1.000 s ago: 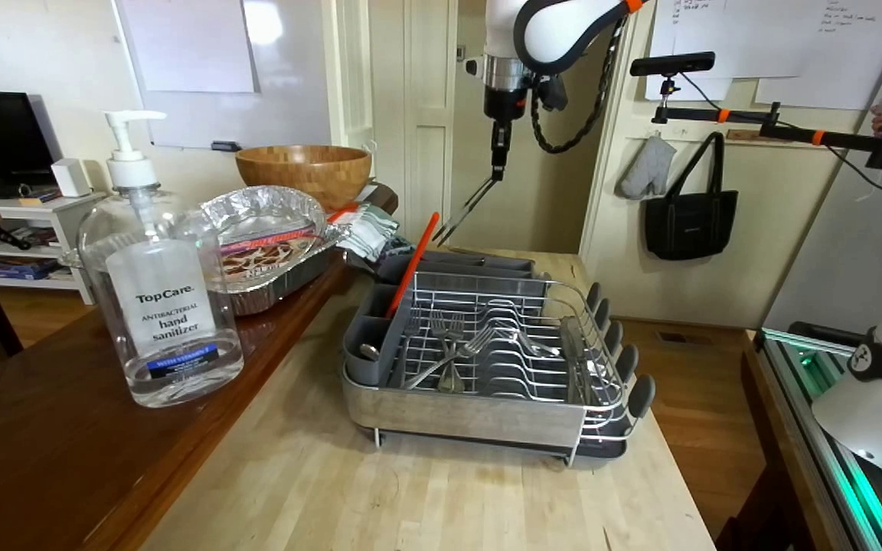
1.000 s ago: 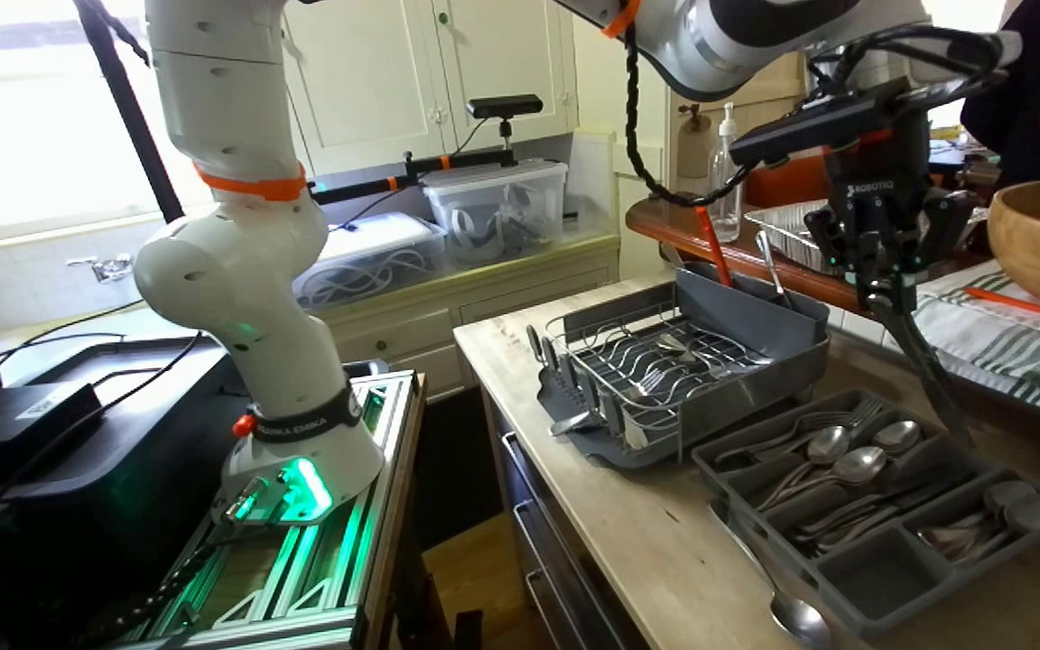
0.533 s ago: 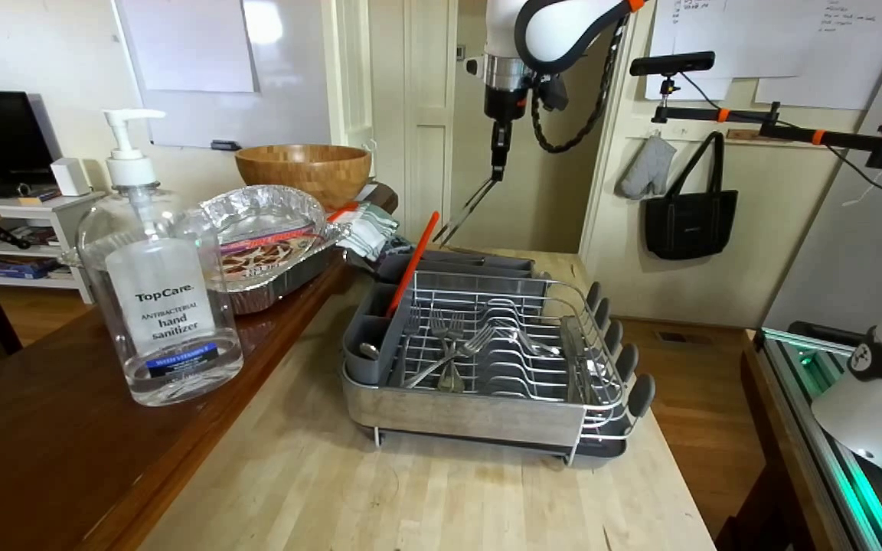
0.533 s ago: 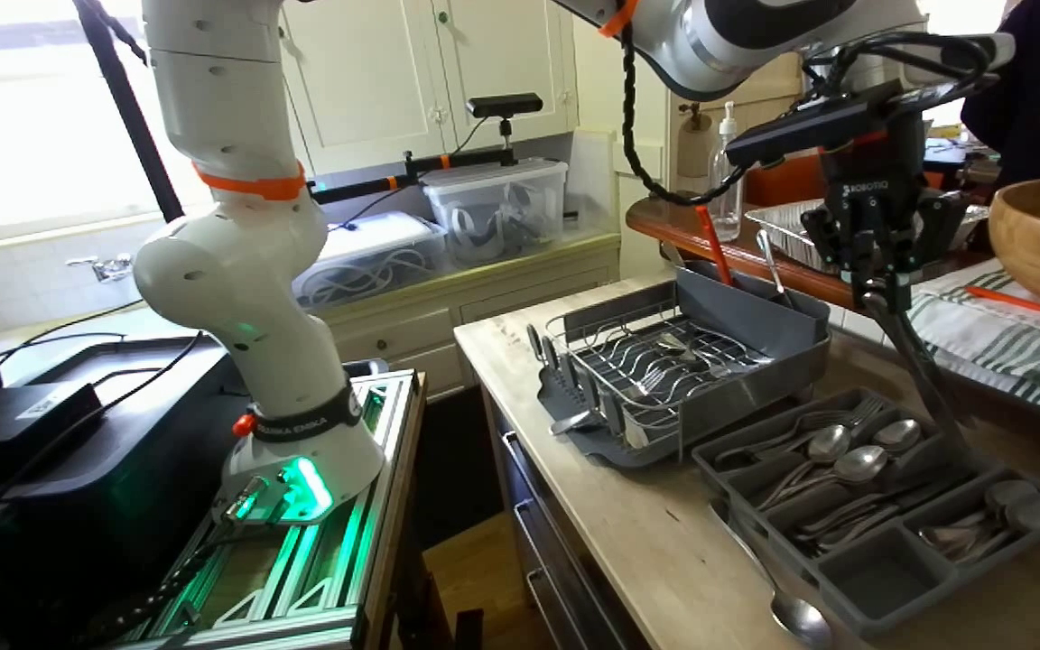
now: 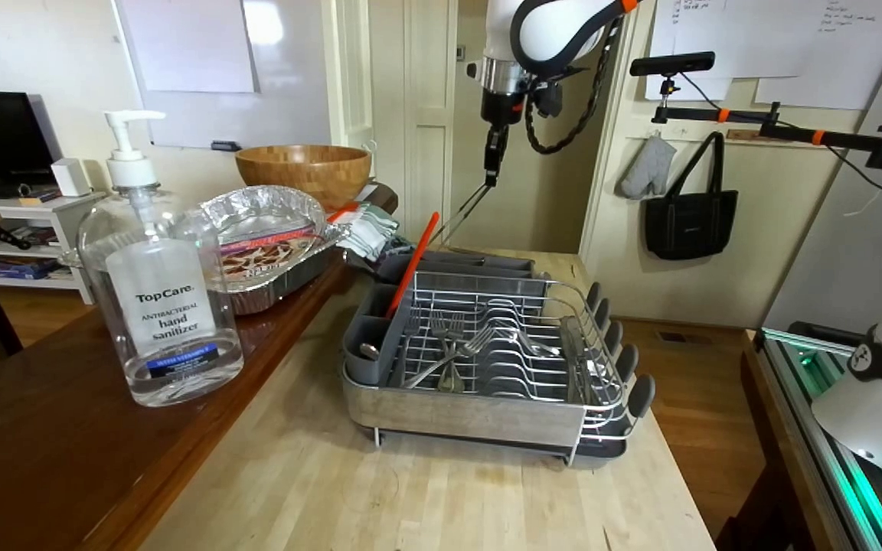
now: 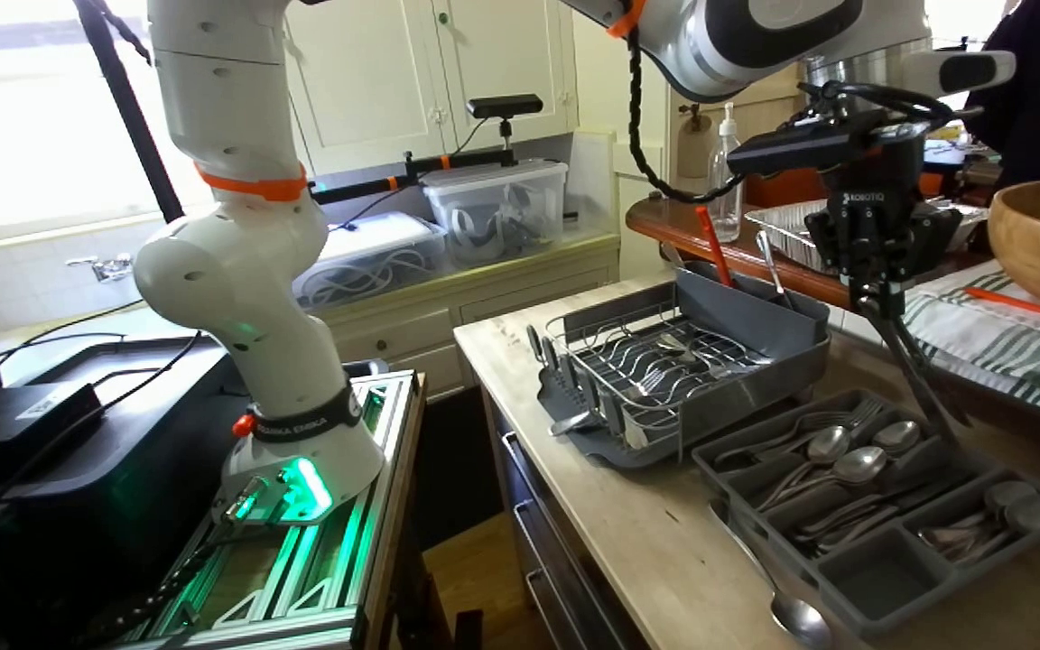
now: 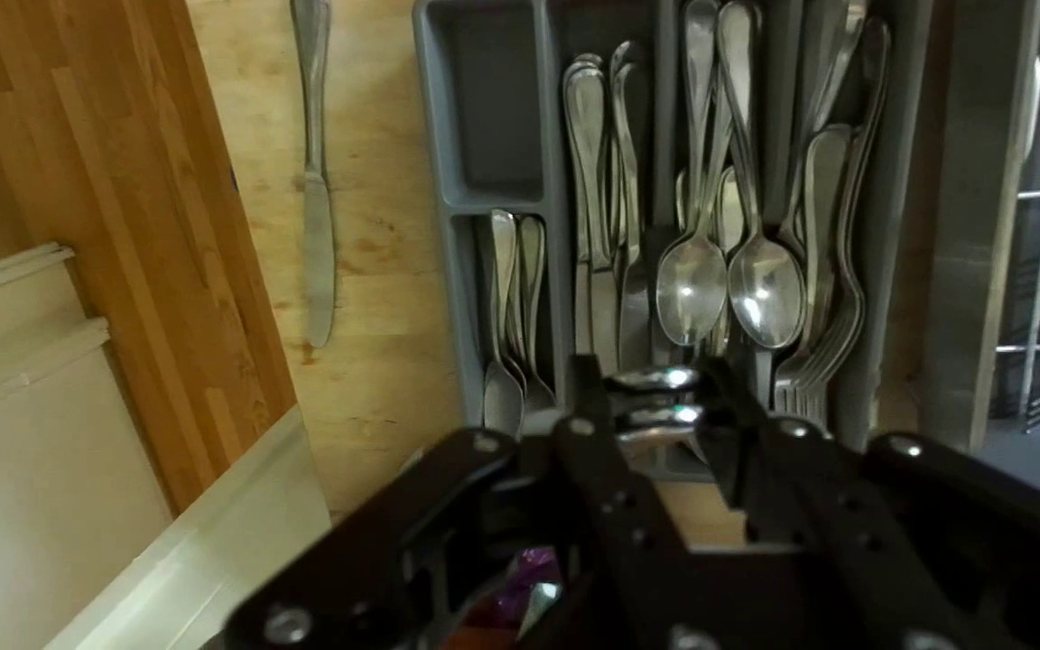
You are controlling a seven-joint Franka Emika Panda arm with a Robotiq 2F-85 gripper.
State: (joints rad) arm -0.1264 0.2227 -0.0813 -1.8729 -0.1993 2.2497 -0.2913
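Above the tray (image 6: 881, 578), cutlery (image 7: 660, 417) in a gripper (image 6: 878, 296) (brand: ROBOTIQ).

– What colour is the arm (image 6: 245, 262)?
– White, smoothly rounded, with an orange band (image 6: 254, 186) at ten o'clock in an exterior view.
– And its foot (image 6: 353, 456)?
– Black collar (image 6: 308, 426) lettered EMIKA at eight o'clock, a red knob (image 6: 243, 426) at the collar's nine, a green light (image 6: 311, 487) at its six.
– Any cable (image 6: 636, 108)?
– Braided black, looping at one o'clock.
– The gripper (image 7: 651, 388)?
– Black, white ROBOTIQ lettering (image 6: 865, 197) at two o'clock; silver screw heads (image 7: 288, 623) in the wrist view.
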